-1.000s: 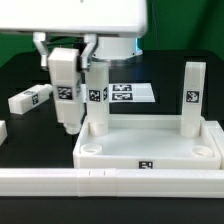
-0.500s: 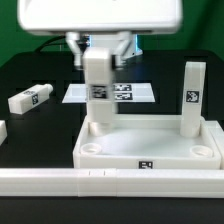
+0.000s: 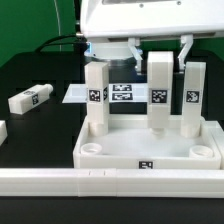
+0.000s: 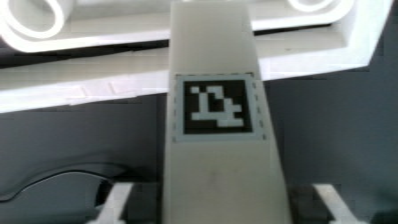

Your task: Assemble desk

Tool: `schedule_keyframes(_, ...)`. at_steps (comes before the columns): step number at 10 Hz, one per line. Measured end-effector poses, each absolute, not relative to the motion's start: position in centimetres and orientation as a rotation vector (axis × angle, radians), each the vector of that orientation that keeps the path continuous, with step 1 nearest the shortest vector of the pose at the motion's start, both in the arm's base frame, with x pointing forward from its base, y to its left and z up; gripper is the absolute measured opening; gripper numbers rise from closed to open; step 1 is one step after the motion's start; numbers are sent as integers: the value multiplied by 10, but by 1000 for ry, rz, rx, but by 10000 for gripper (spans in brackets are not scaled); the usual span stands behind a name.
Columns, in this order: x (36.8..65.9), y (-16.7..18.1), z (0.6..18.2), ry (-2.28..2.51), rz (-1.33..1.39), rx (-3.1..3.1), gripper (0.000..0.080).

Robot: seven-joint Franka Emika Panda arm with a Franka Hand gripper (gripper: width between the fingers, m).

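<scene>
1. We find the white plastic rectangular tray-like desk top [image 3: 150, 150] lying near the front of the black bench [image 3: 40, 132]. Its round corner sockets face up.
2. Two white block legs with black-and-white tags stand upright in its rear corners. They are the left standing leg [image 3: 97, 95], on the exterior view's left, and the right standing leg [image 3: 193, 95], on the exterior view's right.
3. Between them the held leg [image 3: 160, 92], a third tagged white block, hangs upright over the tray, nearer the right standing leg. We cannot tell whether its lower end touches the tray.
4. The pincer [image 3: 160, 58] is clamped on that leg's upper end. Its fingers show below the arm's white housing in the exterior view. In the wrist view its fingers [image 4: 118, 203] flank the leg, which covers its own tip.
5. A loose leg [image 3: 30, 98] lies flat on the exterior view's left, well apart.
6. The marker board [image 3: 122, 92] lies behind the tray, partly hidden by the legs. A long white rail bar [image 3: 60, 180] runs along the front.
</scene>
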State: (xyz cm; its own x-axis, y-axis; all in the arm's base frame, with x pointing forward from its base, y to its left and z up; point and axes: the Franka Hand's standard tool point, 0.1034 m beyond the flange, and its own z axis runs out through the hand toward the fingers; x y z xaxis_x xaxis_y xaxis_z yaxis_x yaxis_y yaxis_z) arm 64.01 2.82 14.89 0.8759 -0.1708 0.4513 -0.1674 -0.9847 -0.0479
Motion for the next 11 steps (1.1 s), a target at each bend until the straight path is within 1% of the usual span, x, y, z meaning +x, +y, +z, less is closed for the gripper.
schedule_keyframes(2, 640, 32, 148, 266, -729, -3034, 290)
schedule_keyframes(5, 633, 91, 143, 179, -750, -3014, 290)
schedule_keyframes(7, 636, 85, 143, 172, -800, -3012, 290)
schedule_keyframes(9, 635, 86, 142, 168, -803, -3013, 290)
schedule_keyframes(10, 638, 88, 141, 150, -874, -3002, 290)
schedule_keyframes(11, 638, 90, 137, 144, -857, -3008, 290)
